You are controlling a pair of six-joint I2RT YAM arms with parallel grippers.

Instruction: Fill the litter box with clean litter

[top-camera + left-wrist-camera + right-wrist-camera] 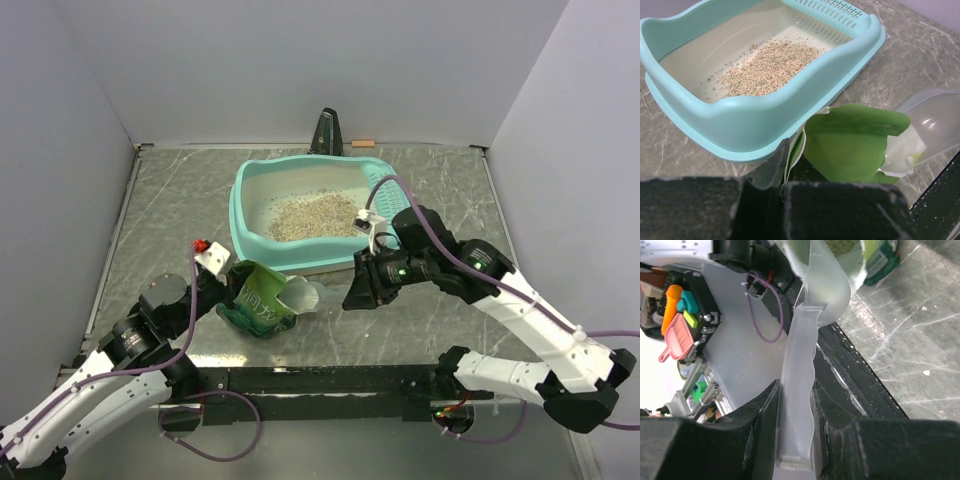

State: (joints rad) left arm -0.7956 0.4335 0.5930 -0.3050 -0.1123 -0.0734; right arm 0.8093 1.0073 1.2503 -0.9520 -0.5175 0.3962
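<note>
- Looking down from above on a grey veined bench (160, 200) closed in by white walls.
- Finding the litter box (300, 256) at the far middle of it, holding a loose heap of clean litter (312, 215) on its pale floor.
- Spotting a green bag (258, 303) just in front of the box's near rim, held up with its mouth toward a clear scoop (303, 295).
- Seeing the left tool (228, 285) meeting the bag from the left and the right tool (352, 295) meeting the scoop from the right.
- Looking through the left wrist: catching the left tool (782, 187) pinching the bag's (850, 145) folded edge between its dark fingers.
- Noting the box (765, 107) filling the upper part, with the litter (767, 67) lying mid-floor, short of the sieve grid (827, 10) at the far end, and the scoop (932, 122) showing to the right of the bag.
- Looking through the right wrist: finding the right tool (795, 440) clamping tight on the scoop's (797, 385) handle, the bowl reaching up to the bag (880, 260).
</note>
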